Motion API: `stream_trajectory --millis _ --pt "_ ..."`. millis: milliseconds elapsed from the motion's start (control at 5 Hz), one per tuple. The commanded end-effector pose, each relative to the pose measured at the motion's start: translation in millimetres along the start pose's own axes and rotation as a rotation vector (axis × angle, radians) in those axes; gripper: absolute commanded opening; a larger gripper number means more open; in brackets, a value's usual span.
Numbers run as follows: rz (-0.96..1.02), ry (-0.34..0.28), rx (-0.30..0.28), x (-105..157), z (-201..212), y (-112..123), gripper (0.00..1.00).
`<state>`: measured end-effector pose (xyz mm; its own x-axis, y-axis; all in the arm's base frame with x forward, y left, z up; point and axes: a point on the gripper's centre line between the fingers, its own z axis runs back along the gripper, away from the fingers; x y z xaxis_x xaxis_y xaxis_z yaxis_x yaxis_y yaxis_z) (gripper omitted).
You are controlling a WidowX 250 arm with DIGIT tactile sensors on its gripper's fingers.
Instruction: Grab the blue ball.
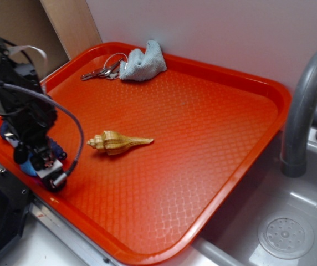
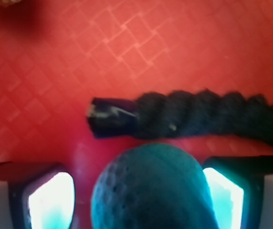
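The blue ball, dimpled and light blue, fills the bottom middle of the wrist view, resting on the red tray. My gripper is open and straddles it. The left finger stands a little apart from the ball, and the right finger is right at its edge. In the exterior view the gripper is low over the tray's near left corner, and only a sliver of the ball shows beneath it.
A dark navy braided rope lies just beyond the ball. A tan shell sits mid-tray. Keys and a grey-blue cloth are at the far edge. A grey faucet and sink stand to the right.
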<state>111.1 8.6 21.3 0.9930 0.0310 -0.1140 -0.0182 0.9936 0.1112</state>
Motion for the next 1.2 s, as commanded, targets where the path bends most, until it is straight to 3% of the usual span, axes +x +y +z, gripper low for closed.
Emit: stream_trajectory --millis 0,800,1000 --pt "-0.008 -0.005 -0.043 -8.1 4.1 9.1 0.0" --pt "-0.003 -0.022 -0.042 -0.1 6.3 16.1 0.0" --pt "0.028 -0.098 -0.014 22.3 53.8 25.4 0.0"
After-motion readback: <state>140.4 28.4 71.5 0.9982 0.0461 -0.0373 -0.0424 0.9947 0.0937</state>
